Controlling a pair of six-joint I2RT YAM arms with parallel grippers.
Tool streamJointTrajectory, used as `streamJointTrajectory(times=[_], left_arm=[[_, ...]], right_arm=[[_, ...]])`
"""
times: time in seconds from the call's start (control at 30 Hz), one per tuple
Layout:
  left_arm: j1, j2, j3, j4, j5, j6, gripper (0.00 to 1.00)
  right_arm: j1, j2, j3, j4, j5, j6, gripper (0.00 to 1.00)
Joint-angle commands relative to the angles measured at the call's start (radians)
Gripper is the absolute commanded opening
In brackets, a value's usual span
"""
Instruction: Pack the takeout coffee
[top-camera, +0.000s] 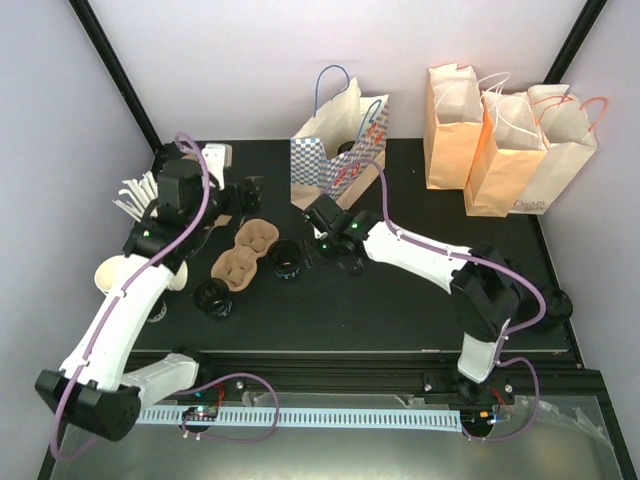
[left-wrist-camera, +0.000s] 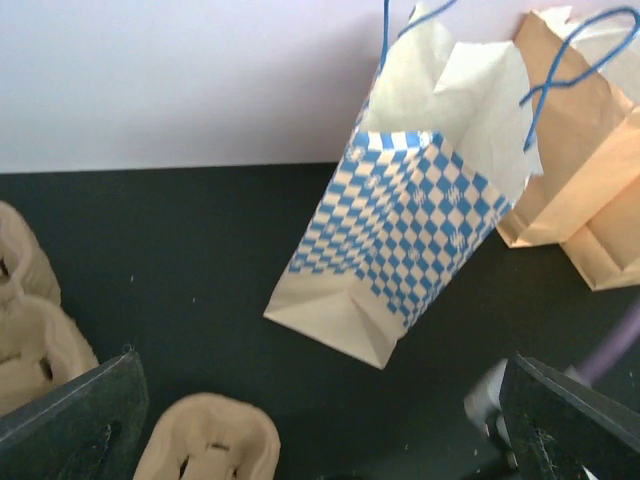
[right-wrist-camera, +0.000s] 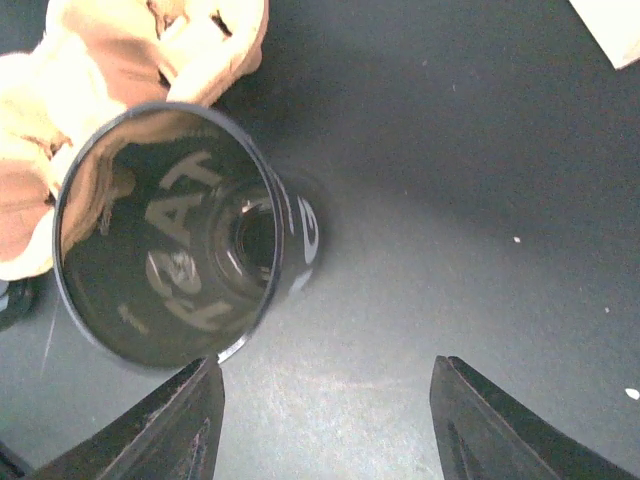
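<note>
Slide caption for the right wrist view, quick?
Right gripper hovers open beside a small glossy black cup next to a tan moulded-pulp carrier.
</note>
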Motion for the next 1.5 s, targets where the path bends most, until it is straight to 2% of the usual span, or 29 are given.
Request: streamJointTrajectory(times=[0.0, 0.43, 0.6, 0.77, 0.83, 0.93, 1.1, 1.23, 1.33, 1.47], left_arm=[[0.002, -0.096, -0.084, 0.001, 0.003, 0.017, 0.99], [0.002, -0.233, -0.208, -0.006, -0.01, 0.04, 0.99], [0.002, -0.249, -0.22, -0.019, -0.036, 0.064, 0.99], [0.002, -0.244, -0.233, -0.008, -0.028, 0.064, 0.99], [0.002, -0.242, -0.248, 0.009, -0.019, 0.059, 0.99], [0.002, -0.23, -0.273, 0.03, -0.007, 0.056, 0.99], [0.001, -0.193, -0.298, 0.04, 0.052, 0.034, 0.99], [-0.009, -0.162, -0.342, 0.086, 0.164, -0.035, 0.99], [-0.056, -0.123, -0.374, 0.144, 0.239, -0.111, 0.99], [-0.205, -0.032, -0.376, 0.214, 0.225, -0.173, 0.99]], right_arm=[[0.002, 0.059, 0.077, 0.041, 0.044, 0.044, 0.59], [0.031, 0.239, 0.228, -0.034, 0.113, 0.053, 0.52], [0.044, 0.252, 0.243, -0.038, 0.135, 0.052, 0.34], [0.044, 0.2, 0.242, -0.062, 0.202, 0.039, 0.11], [0.041, 0.159, 0.215, -0.064, 0.236, 0.035, 0.05], [0.031, 0.078, 0.151, -0.067, 0.267, 0.033, 0.03], [-0.012, -0.097, -0.003, -0.064, 0.292, 0.029, 0.03], [-0.08, -0.217, -0.144, -0.076, 0.277, 0.019, 0.04], [-0.159, -0.301, -0.265, -0.072, 0.232, 0.006, 0.04], [-0.295, -0.399, -0.41, -0.042, 0.141, -0.023, 0.07]])
